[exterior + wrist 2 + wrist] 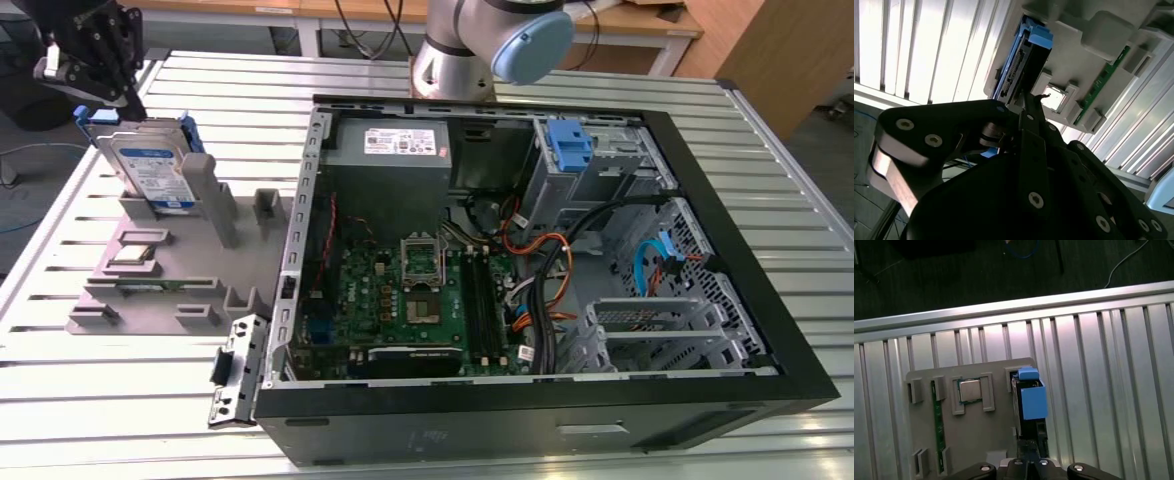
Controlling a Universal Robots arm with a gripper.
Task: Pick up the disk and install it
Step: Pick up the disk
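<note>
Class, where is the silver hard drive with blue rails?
At the exterior view's left, the silver blue-railed hard drive stands upright in a grey plastic fixture, under the black gripper.

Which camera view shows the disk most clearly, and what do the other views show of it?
The exterior view: the disk stands upright in the grey holder, its blue-and-white label facing the camera. The second wrist view shows its connector edge; the first wrist view shows its narrow edge and a blue rail.

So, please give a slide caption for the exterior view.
End effector over the disk, which stands upright in a grey fixture beside the open computer case.
</note>
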